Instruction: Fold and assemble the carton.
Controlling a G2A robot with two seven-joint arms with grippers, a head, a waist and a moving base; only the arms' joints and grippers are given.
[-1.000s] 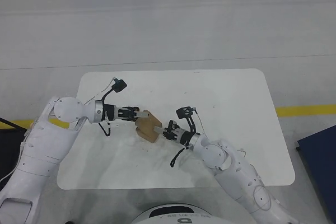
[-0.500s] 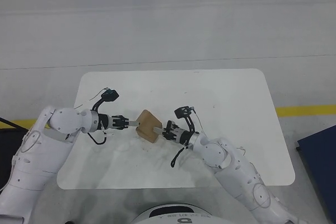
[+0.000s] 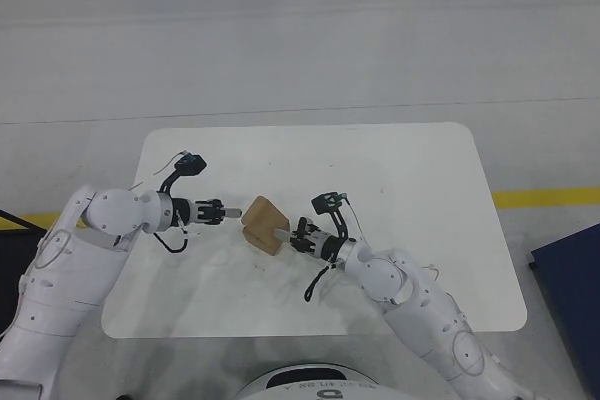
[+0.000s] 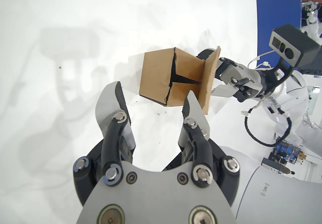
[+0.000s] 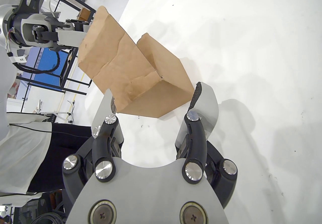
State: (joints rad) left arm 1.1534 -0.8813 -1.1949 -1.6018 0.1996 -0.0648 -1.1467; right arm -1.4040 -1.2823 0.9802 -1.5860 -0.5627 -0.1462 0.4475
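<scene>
Brown cardboard carton (image 3: 264, 226) — tilted, left of centre on the white table (image 3: 410, 170) in the top view.
Left gripper (image 3: 233, 211) spread wide, empty, just left of it; right gripper (image 3: 287, 234) also spread — carton's end between its fingers.

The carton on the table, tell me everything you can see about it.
The carton is a small brown cardboard box, creased and partly assembled, on the white table. Its end flaps are folded in with dark gaps between them; one flap sticks out toward the right gripper, which is open and appears to touch it. The open left gripper is close to the opposite side; contact there is unclear.
</scene>
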